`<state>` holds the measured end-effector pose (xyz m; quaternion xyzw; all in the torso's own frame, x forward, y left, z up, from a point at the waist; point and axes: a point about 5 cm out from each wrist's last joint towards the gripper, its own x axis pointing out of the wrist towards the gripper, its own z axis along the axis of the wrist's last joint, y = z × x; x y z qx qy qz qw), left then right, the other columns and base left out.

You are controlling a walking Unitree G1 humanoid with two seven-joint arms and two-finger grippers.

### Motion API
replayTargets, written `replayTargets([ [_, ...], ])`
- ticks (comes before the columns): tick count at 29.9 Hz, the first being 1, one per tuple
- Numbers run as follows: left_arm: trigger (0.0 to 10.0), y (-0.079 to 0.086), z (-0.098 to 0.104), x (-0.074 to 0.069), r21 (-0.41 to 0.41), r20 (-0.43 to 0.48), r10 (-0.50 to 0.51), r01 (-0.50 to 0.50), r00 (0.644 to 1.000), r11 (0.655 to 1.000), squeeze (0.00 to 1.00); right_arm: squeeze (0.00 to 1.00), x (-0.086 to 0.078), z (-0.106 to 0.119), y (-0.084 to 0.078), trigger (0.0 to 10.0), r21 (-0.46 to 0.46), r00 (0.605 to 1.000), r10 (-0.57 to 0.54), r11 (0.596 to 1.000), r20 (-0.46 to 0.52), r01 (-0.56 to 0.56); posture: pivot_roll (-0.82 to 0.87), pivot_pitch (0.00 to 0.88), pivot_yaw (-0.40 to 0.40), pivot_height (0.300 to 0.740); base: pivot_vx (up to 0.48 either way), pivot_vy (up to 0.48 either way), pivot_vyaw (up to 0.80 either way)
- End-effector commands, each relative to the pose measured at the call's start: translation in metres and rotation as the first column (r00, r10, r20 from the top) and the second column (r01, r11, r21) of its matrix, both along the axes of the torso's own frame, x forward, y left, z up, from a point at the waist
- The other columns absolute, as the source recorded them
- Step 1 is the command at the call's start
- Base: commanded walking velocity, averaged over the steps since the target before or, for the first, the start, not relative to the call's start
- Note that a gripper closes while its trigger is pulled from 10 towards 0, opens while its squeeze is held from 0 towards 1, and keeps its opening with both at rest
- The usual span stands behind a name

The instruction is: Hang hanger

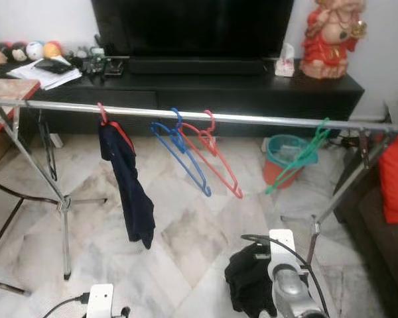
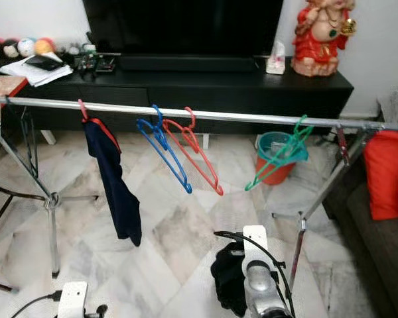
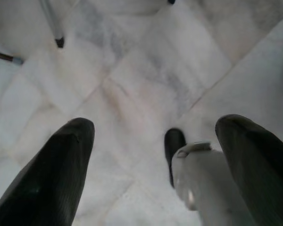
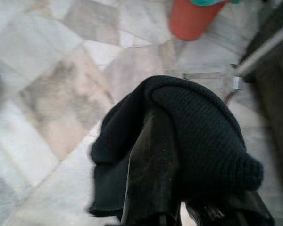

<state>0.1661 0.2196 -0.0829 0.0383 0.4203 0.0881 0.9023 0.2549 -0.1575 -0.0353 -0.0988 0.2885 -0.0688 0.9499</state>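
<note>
The right claw [image 4: 179, 188] sat at the bottom centre-right of the head view, its fingers pressed together on a bunched black garment [image 4: 193, 136] that draped over and hid most of them. From that claw the clothes rail [image 1: 252, 118] lay ahead and above, its long axis running straight across the frame from left edge to right edge. The right arm was the nearer one to the bare stretch of rail between the red hanger [image 1: 212, 156] and the green hanger [image 1: 298, 162], so judged from this, the coming move would be a lift forward and up toward that gap.

The left claw [image 3: 155, 155] hung low at the bottom left of the head view, its two black fingers [image 3: 47, 179] spread wide with nothing between them, pointing at the marble floor [image 3: 146, 70].

Further out along the rail, from left to right, hung a red hanger carrying a dark navy garment [image 1: 129, 192], an empty blue hanger [image 1: 179, 156], the empty red one beside it, and the empty green one near the right end. Beneath the green hanger stood an orange and teal bucket [image 1: 282, 159]. Behind the rail ran a black TV cabinet [image 1: 252, 89] with a red statue [image 1: 331, 36] at upper right.
</note>
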Motion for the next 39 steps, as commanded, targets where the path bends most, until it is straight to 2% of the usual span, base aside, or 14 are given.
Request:
replayTargets([
  [1,10.0,-0.005,-0.001,0.0,-0.009,-0.003,0.001,-0.001,1.0,1.0,0.0,0.0,0.001,0.002,-0.009,10.0,-0.026,1.0,-0.009,1.0,0.014,0.01,0.0,0.0,0.008,0.74,0.0,-0.334,0.0],
  [11,10.0,-0.004,-0.001,0.0,-0.002,-0.004,-0.003,0.003,1.0,1.0,0.0,0.0,0.0,0.001,-0.008,10.0,-0.028,1.0,-0.014,1.0,0.012,0.015,0.0,0.0,0.01,0.74,0.0,-0.322,0.0],
  [16,10.0,-0.003,0.0,0.001,0.019,0.002,-0.005,0.005,1.0,1.0,0.0,0.0,0.0,0.002,-0.008,10.0,-0.029,1.0,-0.025,0.999,0.016,0.025,0.01,0.0,0.009,0.74,0.0,0.0,0.0],
  [19,10.0,-0.003,0.002,0.003,0.02,0.038,-0.004,0.003,0.999,1.0,0.0,0.0,0.001,0.002,-0.008,10.0,-0.025,0.999,-0.027,0.999,0.02,0.027,0.01,0.0,0.009,0.74,0.0,0.0,0.0],
  [21,10.0,-0.003,0.005,0.006,0.07,0.074,-0.05,0.045,0.996,0.997,0.0,0.0,0.001,0.002,-0.009,10.0,-0.026,0.999,-0.029,0.999,0.022,0.03,0.01,0.0,0.009,0.74,0.0,0.0,0.0],
  [24,10.0,-0.003,0.007,0.008,0.084,0.092,-0.072,0.065,0.993,0.994,0.0,0.0,0.001,0.003,-0.009,10.0,-0.027,0.999,-0.029,0.999,0.023,0.03,0.01,0.0,0.009,0.74,0.0,0.0,0.0],
  [27,10.0,-0.004,0.014,0.013,0.102,0.186,-0.08,0.062,0.979,0.993,0.0,0.0,0.002,0.003,-0.009,10.0,-0.026,0.999,-0.033,0.999,0.026,0.033,0.01,0.0,0.009,0.74,0.0,0.0,0.0],
  [32,10.0,-0.006,0.019,0.016,0.111,0.258,-0.095,0.068,0.962,0.991,0.0,0.0,0.002,0.003,-0.008,10.0,-0.027,0.999,-0.031,0.999,0.027,0.032,0.01,0.0,0.006,0.74,0.0,0.0,0.0],
  [34,10.0,0.004,0.047,0.053,0.162,0.402,-0.131,0.071,0.906,0.984,0.0,0.0,0.003,0.004,-0.008,10.0,-0.026,0.999,-0.031,0.999,0.029,0.032,0.02,0.0,0.004,0.74,0.0,0.0,0.0],
  [35,10.0,0.009,0.071,0.076,0.19,0.509,-0.152,0.062,0.847,0.98,0.0,0.0,0.003,0.004,-0.008,10.0,-0.026,0.999,-0.031,0.999,0.03,0.032,0.02,0.0,0.001,0.74,0.0,0.0,0.0],
  [36,10.0,0.009,0.071,0.076,0.19,0.509,-0.152,0.062,0.847,0.98,0.0,0.0,0.003,0.004,-0.008,10.0,-0.026,0.999,-0.031,0.999,0.03,0.032,0.02,0.0,0.001,0.74,0.0,0.0,0.0],
  [37,10.0,0.008,0.107,0.093,0.258,0.65,-0.222,0.064,0.727,0.964,0.0,0.0,0.004,0.004,-0.008,10.0,-0.027,0.999,-0.03,0.999,0.031,0.031,0.02,0.0,0.0,0.74,0.0,0.0,0.0],
  [38,10.0,0.006,0.116,0.095,0.278,0.68,-0.246,0.067,0.69,0.958,0.0,0.0,0.004,0.005,-0.008,10.0,-0.027,0.999,-0.03,0.999,0.032,0.031,0.01,0.0,-0.001,0.74,0.0,0.0,0.0],
  [39,10.0,0.004,0.12,0.093,0.283,0.699,-0.251,0.064,0.669,0.957,0.0,0.0,0.004,0.005,-0.008,10.0,-0.028,0.999,-0.03,0.999,0.033,0.03,0.02,0.0,-0.002,0.74,0.0,0.0,0.0],
])
